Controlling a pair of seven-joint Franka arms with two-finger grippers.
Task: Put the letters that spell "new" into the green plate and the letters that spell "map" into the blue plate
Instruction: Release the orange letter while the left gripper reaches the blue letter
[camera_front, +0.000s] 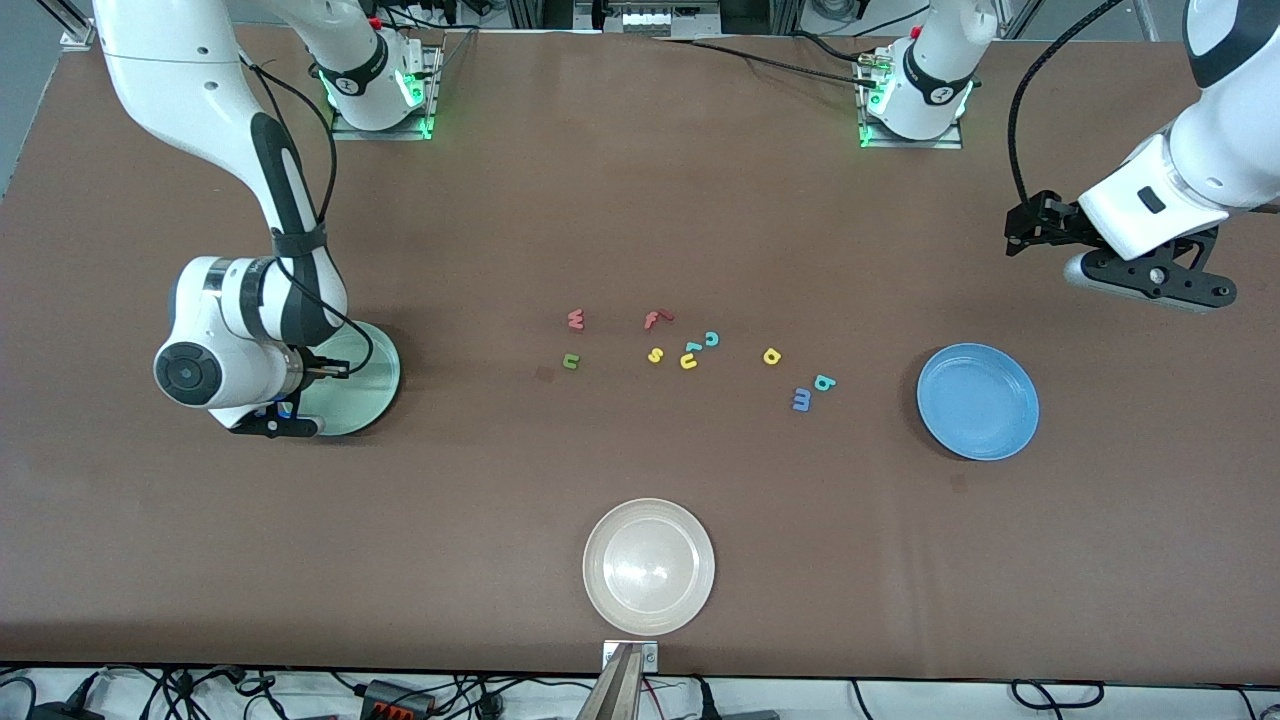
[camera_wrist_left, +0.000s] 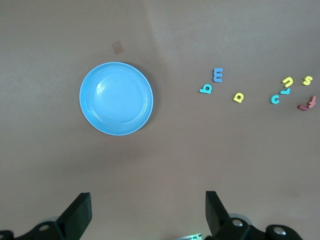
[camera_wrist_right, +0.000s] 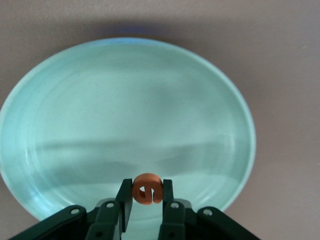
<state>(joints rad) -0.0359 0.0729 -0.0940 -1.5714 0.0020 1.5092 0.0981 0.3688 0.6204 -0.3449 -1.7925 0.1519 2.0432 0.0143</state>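
Note:
My right gripper (camera_wrist_right: 146, 194) is shut on the orange e (camera_wrist_right: 147, 189), held just above the pale green plate (camera_wrist_right: 125, 110), which lies at the right arm's end of the table (camera_front: 375, 395). On the table's middle lie the red-pink w (camera_front: 575, 320) and the dark green n (camera_front: 571, 361). Closer to the blue plate (camera_front: 978, 401) are the yellow p (camera_front: 771, 356), teal a (camera_front: 824, 382) and blue m (camera_front: 801, 399). My left gripper (camera_wrist_left: 148, 215) hangs open and empty, high over the table beside the blue plate (camera_wrist_left: 116, 98).
A red f (camera_front: 657, 319), yellow s (camera_front: 655, 354), yellow u (camera_front: 689, 360) and teal c (camera_front: 711, 338) lie among the middle letters. A cream-white plate (camera_front: 648, 566) sits near the table's front edge.

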